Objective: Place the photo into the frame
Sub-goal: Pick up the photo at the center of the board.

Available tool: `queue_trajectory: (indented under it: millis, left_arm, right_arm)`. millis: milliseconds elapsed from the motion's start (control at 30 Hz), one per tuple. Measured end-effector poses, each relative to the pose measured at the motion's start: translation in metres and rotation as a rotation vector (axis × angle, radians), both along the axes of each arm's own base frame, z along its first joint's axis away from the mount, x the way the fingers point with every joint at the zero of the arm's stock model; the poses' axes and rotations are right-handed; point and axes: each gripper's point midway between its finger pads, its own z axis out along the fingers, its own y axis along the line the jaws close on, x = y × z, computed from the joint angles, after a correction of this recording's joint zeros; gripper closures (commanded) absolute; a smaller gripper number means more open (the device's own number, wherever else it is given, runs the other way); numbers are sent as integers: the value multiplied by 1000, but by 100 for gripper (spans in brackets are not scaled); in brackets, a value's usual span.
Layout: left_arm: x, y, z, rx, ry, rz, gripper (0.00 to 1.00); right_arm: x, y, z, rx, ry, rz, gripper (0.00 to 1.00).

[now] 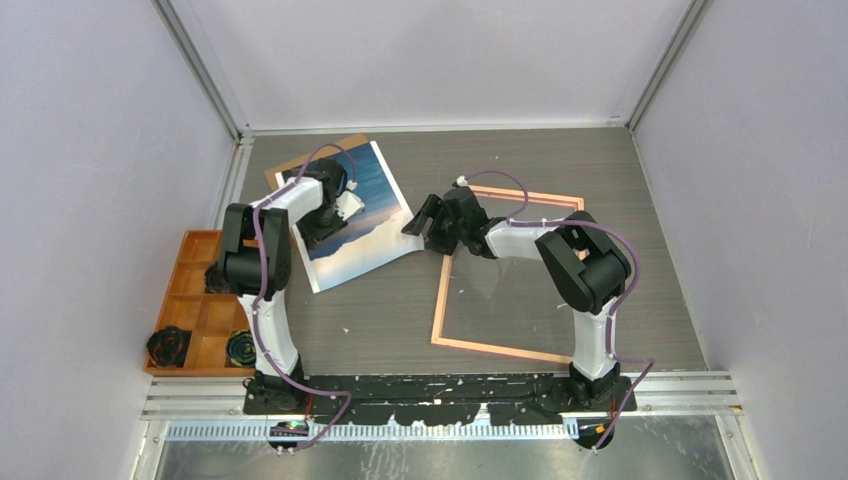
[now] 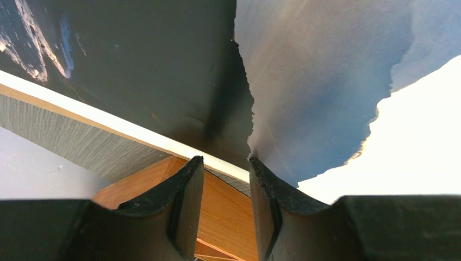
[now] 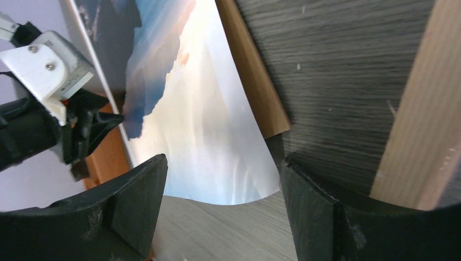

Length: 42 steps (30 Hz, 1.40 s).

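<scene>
**While both tools stand open, the photo point(image 1: 360, 215) lies unframed**

Face up at the desk's point(image 1: 380, 320) back left, partly over a brown board point(image 1: 290, 170), it lies beside the frame point(image 1: 440, 300). At its white border the left tool point(image 2: 226, 185) has its jaws narrowly parted; the right tool point(image 3: 223, 190) gapes before its curled corner. Probably light, floppy and crease-prone: pinch that lifted corner.

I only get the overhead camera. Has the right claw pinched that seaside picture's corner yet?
Observer: No. The right gripper is wide open; the photo has its corner ahead between the fingers, ungripped.
Operator: And the left claw?
Observer: The left gripper has its fingers apart over the print, nothing between them.
Operator: Is that corner lying flat?
Observer: No, it arches up off the table.
</scene>
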Motion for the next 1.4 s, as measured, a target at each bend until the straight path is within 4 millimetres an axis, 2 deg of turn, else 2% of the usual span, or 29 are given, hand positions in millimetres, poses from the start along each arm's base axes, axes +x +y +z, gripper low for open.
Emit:
queue_trajectory:
  millis: [200, 533, 733, 867, 1067, 1267, 1400]
  left_arm:
    - [0, -1, 0, 1, 1, -6, 60]
    - [0, -2, 0, 4, 4, -25, 61]
    - [0, -2, 0, 5, 5, -28, 61]
    - [0, -2, 0, 5, 6, -29, 61]
    - [0, -2, 0, 5, 6, -29, 61]
    - [0, -2, 0, 5, 6, -29, 61]
    - [0, -2, 0, 5, 6, -29, 61]
  right_arm:
    - [-4, 4, 3, 131, 24, 2, 20]
    - [-14, -1, 16, 337, 63, -47, 24]
    - [-11, 8, 23, 493, 76, -70, 26]
    - [-9, 10, 29, 524, 72, -71, 30]
    - [-9, 9, 15, 433, 88, -55, 49]
    - [-7, 12, 2, 308, 93, -34, 84]
    - [-7, 14, -1, 261, 92, -22, 97]
